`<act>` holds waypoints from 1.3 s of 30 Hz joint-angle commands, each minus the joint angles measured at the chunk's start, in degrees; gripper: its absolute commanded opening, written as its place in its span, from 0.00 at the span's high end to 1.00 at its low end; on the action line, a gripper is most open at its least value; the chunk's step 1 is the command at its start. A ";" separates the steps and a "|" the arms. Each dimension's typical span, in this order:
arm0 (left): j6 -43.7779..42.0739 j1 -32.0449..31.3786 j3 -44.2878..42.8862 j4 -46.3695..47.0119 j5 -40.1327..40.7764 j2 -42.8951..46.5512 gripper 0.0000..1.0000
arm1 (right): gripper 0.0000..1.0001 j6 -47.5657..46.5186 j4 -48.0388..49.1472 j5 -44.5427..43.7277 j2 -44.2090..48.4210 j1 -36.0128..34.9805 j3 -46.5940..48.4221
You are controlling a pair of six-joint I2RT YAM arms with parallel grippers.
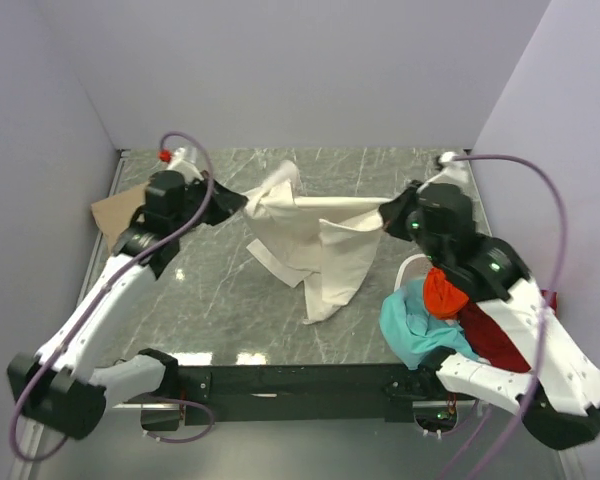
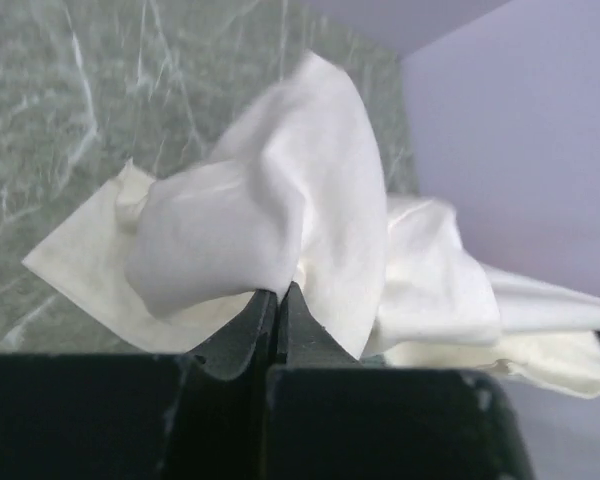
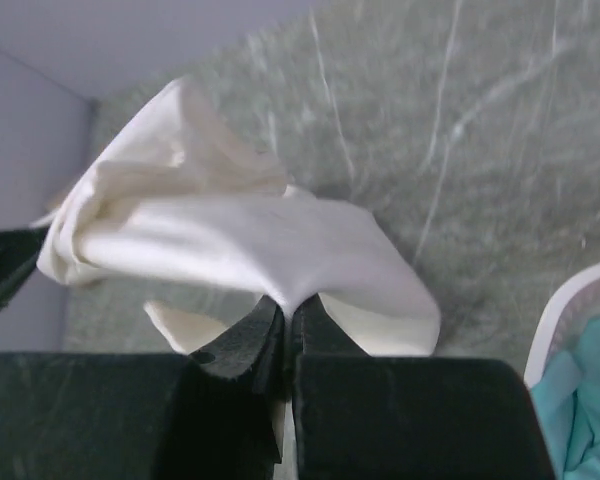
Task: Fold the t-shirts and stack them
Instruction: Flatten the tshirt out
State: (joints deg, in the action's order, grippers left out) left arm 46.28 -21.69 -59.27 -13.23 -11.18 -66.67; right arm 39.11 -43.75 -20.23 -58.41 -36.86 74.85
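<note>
A large cream-white t-shirt (image 1: 320,240) hangs bunched between my two grippers above the marble table, its lower part draping down onto the surface. My left gripper (image 1: 242,203) is shut on the shirt's left end, and the cloth (image 2: 280,200) billows out from its closed tips (image 2: 278,295). At the shirt's right end my right gripper (image 1: 385,215) is shut as well, with fabric (image 3: 230,240) pinched between its fingers (image 3: 288,305). A tan t-shirt (image 1: 115,212) lies at the back left, partly behind my left arm.
A white basket (image 1: 410,265) stands at the right under my right arm, holding teal (image 1: 410,325), orange (image 1: 443,293) and dark red (image 1: 490,335) t-shirts. Its rim (image 3: 570,310) shows in the right wrist view. Lilac walls enclose the table on three sides.
</note>
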 commanded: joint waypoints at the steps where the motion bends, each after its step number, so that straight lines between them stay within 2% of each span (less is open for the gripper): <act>1: -2.95 2.09 -3.22 -8.38 3.00 7.41 1.00 | 1.00 -5.09 -1.08 -9.20 4.96 0.39 4.95; 8: -4.53 4.47 -8.40 -16.73 11.09 18.15 1.00 | 1.00 -9.93 5.85 -9.66 13.93 0.30 4.96; 13: -6.81 4.55 -12.45 -19.55 17.76 20.97 1.00 | 1.00 -10.90 8.23 -6.24 13.42 0.39 2.06; 16: -7.34 4.55 -10.27 -20.16 18.91 19.92 1.00 | 1.00 -9.85 10.60 -2.46 10.61 0.30 -1.71; 19: -7.17 4.55 -3.51 -17.98 19.61 17.38 0.99 | 1.00 -8.88 14.91 -0.16 6.83 0.39 -7.33; 22: -6.73 5.17 2.74 -16.21 22.95 12.82 0.63 | 1.00 -7.40 19.39 0.97 0.78 0.91 -13.05; 23: -6.64 5.87 4.23 -16.12 23.31 11.49 0.38 | 1.00 -6.86 19.66 1.68 -3.07 1.18 -14.54; 24: -6.90 5.96 4.68 -15.77 24.09 9.48 0.29 | 0.97 -6.07 19.49 2.73 -5.20 2.05 -14.82; 25: -7.43 5.87 5.12 -15.77 24.27 8.67 0.24 | 0.85 -5.11 19.40 5.61 -7.13 2.23 -14.99; 26: -7.61 5.87 5.30 -15.94 24.80 8.32 0.19 | 0.77 -5.10 19.57 6.94 -10.63 2.32 -15.43; 29: -8.40 4.83 6.70 -15.68 24.10 8.58 0.18 | 0.53 -3.70 19.32 10.64 -15.22 2.32 -16.57; 31: -8.40 1.85 7.84 -14.81 23.75 9.63 0.19 | 0.45 -2.64 20.19 11.52 -16.03 2.23 -18.50; 33: -7.79 -1.32 9.69 -13.93 23.92 9.20 0.21 | 0.42 -1.59 20.72 11.79 -15.86 2.14 -20.08; 35: -6.39 -7.11 10.75 -12.17 24.36 7.80 0.21 | 0.41 -0.80 21.07 11.88 -15.42 2.23 -22.20; 39: -4.45 -14.24 10.05 -8.75 23.75 0.60 0.23 | 0.41 0.96 18.53 9.52 -14.98 2.50 -24.48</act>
State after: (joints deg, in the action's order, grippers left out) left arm 40.27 -32.23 -49.30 -26.41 12.40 -61.80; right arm 37.76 -25.61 -9.17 -75.48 -34.81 51.64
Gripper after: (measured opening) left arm 0.773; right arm 0.589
